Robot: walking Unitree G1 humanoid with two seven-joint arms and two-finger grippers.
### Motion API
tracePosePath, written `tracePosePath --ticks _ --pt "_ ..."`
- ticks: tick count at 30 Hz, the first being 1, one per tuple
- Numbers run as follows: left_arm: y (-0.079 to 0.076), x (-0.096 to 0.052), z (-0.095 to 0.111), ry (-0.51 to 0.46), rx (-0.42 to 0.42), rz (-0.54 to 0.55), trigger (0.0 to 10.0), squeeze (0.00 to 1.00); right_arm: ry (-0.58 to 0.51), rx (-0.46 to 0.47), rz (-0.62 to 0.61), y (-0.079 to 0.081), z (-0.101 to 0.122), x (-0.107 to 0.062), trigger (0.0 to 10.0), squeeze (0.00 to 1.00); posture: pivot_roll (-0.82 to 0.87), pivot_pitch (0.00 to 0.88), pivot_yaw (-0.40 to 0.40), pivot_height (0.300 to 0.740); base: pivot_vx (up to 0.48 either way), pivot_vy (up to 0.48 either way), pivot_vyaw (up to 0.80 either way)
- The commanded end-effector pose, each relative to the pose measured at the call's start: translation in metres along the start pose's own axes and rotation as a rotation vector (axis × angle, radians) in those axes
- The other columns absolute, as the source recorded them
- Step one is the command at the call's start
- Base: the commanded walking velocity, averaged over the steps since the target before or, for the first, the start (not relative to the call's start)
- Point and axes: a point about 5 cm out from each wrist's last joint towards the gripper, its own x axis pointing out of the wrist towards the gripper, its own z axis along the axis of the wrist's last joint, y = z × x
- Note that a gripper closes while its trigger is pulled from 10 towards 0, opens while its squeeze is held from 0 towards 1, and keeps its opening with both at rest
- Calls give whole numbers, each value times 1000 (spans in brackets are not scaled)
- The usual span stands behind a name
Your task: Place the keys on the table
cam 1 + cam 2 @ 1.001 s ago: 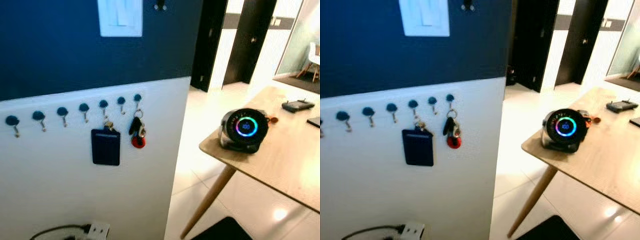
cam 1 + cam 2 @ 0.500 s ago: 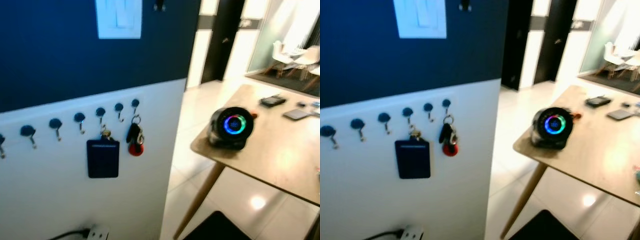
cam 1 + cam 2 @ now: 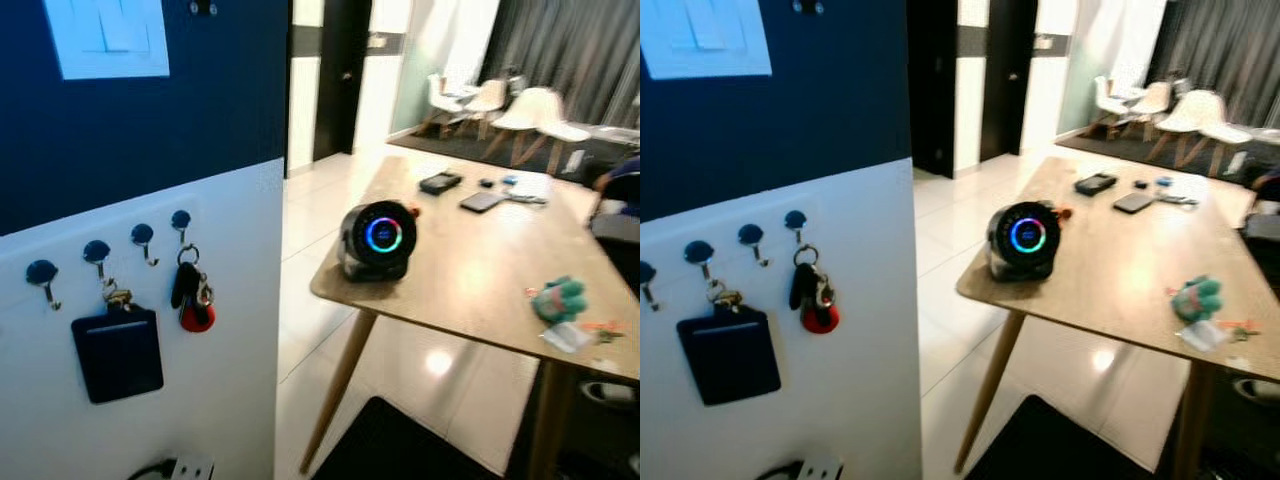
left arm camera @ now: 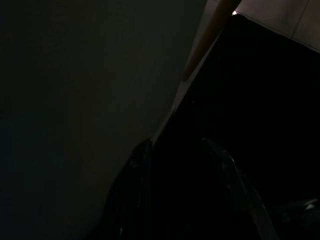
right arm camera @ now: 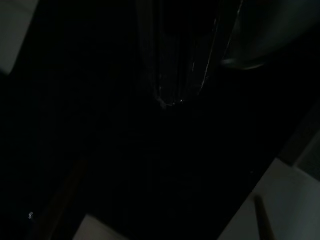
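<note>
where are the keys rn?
Head views, left side: the key bunch with red fob hangs on the rightmost wall hook, beside the dark card holder.

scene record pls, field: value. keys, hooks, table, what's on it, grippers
keys: bunch with red fob, hanging on wall hook, not yet taken
neighbour: dark card holder on next hook along
table: wooden, to the right of the wall
on table: round speaker with lit ring, phones, green toy
left gripper: open, idle
right gripper: dark, idle
</note>
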Motion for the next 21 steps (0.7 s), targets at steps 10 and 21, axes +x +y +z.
tracePosePath --ticks 10,21 --pt "2 1 3 -10 11 -3 10000 0 7 -12 5 -3 0 0 10000 0 16 28 5 740 0 0 -800" --pt "3 1 4 -13 2 2 10000 0 7 -15 13 -2 1 1 10000 0 16 35 4 740 0 0 -800"
